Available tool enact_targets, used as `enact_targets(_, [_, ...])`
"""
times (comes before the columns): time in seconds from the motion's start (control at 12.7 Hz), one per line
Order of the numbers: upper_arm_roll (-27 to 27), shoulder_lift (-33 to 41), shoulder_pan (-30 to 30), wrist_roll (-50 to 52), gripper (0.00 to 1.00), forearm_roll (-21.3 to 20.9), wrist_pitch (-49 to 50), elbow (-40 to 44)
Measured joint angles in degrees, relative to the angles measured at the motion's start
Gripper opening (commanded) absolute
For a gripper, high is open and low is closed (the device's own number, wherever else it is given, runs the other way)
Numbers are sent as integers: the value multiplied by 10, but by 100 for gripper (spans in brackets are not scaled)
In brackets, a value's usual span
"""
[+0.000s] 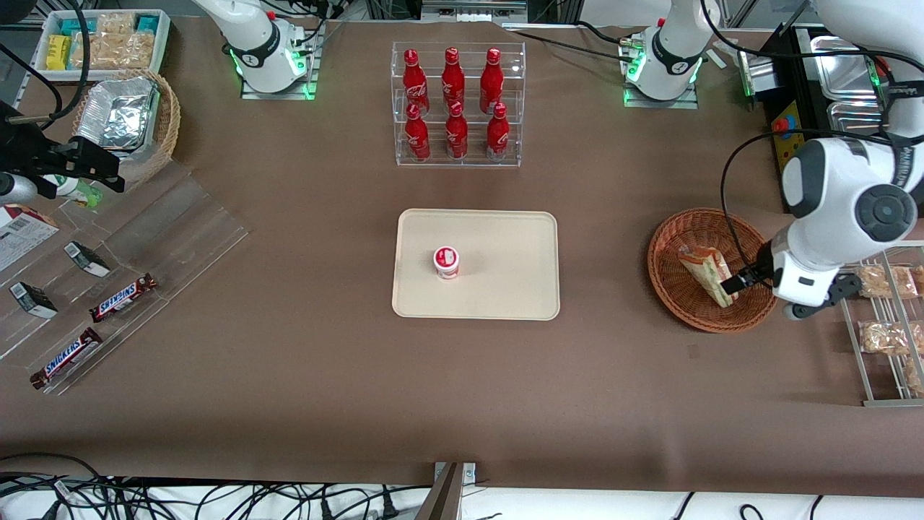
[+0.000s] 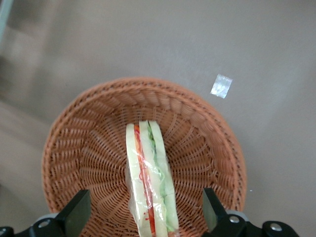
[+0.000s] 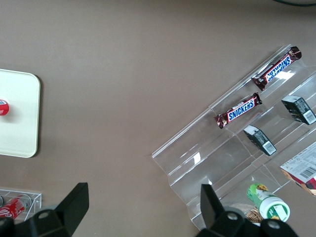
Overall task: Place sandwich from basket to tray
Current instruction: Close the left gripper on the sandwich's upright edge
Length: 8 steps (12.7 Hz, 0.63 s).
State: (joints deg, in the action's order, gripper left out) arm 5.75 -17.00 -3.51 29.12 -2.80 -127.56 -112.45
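Note:
The wrapped wedge sandwich [image 1: 707,274] lies in the reddish-brown wicker basket [image 1: 675,289] toward the working arm's end of the table. In the left wrist view the sandwich [image 2: 148,177] shows tan bread with red and green filling, resting in the basket [image 2: 89,148]. My left gripper [image 1: 740,280] is well above the basket and open, with its fingers not yet down beside the sandwich and a clear gap to it; it also shows in the left wrist view [image 2: 145,217]. The cream tray [image 1: 505,289] lies at the table's middle.
A small red-and-white cup [image 1: 446,261] stands on the tray. A clear rack of red bottles [image 1: 458,105] stands farther from the front camera. A metal rack of bagged snacks [image 1: 888,325] lies beside the basket. Snickers bars [image 1: 123,297] lie on an acrylic stand toward the parked arm's end.

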Motion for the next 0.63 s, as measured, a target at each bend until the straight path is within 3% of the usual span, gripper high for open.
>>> enact_targets(0.31, [-11, 27, -1, 48, 100, 0, -145, -130])
enact_targets(0.63, [-12, 31, 0, 90, 100, -22, -163, -149])
